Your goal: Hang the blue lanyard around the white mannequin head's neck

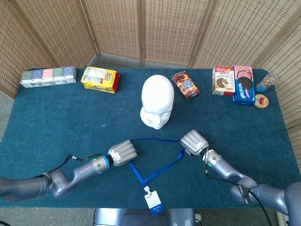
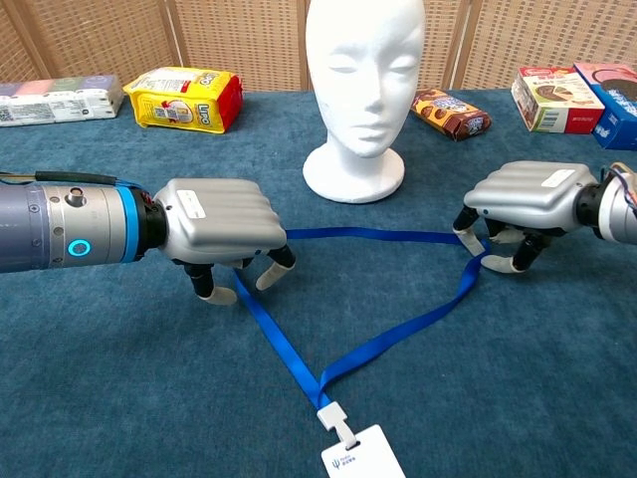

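Your left hand (image 2: 214,214) sits knuckles-up on the counter (image 1: 56,113), its fingers (image 2: 276,269) curled down over one corner of the blue lanyard (image 2: 378,344); whether they pinch the strap, you cannot tell. Your right hand (image 2: 528,197) has its fingers clamped on the opposite corner. The lanyard lies flat in a triangle just before the white mannequin head (image 2: 363,70), its badge (image 2: 361,454) nearest you.

Open teal cloth lies all around the white foam mannequin head (image 2: 363,70), narrow in front and wide at its left. Behind and right, close by, a brown cookie packet (image 2: 450,112) narrows the way.
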{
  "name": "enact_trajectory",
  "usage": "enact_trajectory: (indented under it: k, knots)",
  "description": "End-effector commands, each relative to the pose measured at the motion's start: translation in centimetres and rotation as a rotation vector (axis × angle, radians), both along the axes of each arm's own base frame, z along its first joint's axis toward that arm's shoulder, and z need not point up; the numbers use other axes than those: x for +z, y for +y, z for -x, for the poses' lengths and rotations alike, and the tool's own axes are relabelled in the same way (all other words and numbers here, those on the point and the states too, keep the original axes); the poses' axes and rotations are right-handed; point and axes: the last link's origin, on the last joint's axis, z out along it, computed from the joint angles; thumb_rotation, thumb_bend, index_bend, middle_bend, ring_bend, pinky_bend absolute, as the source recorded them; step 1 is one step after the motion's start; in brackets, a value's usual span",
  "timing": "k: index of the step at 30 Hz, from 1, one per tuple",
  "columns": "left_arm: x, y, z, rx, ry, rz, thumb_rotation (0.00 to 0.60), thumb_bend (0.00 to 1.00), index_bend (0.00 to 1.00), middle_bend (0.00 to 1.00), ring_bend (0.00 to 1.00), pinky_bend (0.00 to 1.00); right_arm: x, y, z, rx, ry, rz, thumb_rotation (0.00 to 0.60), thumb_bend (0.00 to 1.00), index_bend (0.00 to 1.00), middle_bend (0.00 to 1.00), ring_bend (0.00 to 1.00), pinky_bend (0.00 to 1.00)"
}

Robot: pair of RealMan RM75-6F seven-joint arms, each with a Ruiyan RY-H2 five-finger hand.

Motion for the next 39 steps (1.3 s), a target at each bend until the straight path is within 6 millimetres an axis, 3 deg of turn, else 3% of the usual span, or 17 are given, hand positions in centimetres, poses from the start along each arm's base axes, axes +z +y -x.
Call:
enact_trajectory:
  k: [1,19,35,39]
  knots:
    - [-0.14,-0.06,0.05,-0.001,0.007,0.002,0.6,0.28,0.48,1.0,1.0,1.0,-0.05,0.01,0.06,-0.001,0.001,-0.001,0.548,0.55,0.65,0.99,1.0,1.0]
    - [-0.71,0.08,-0.17,0.019,0.01,0.003,0.6,0.33,0.49,1.0,1.0,1.0,-0.14,-0.02,0.46,-0.012,0.005,-0.003,0.548,0.55,0.66,1.0,1.0,1.0]
    - [-0.89,0.16,-0.26,0.05,0.013,0.014,0.6,0.4,0.57,1.0,1.0,1.0,-0.16,-0.12,0.59,-0.019,0.004,0.0,0.553,0.55,0.68,1.0,1.0,1.0]
    - [-0.74,0.12,-0.27,0.061,0.001,0.015,0.6,0.4,0.58,1.0,1.0,1.0,-0.22,-0.06,0.42,-0.024,-0.006,-0.003,0.587,0.55,0.7,1.0,1.0,1.0]
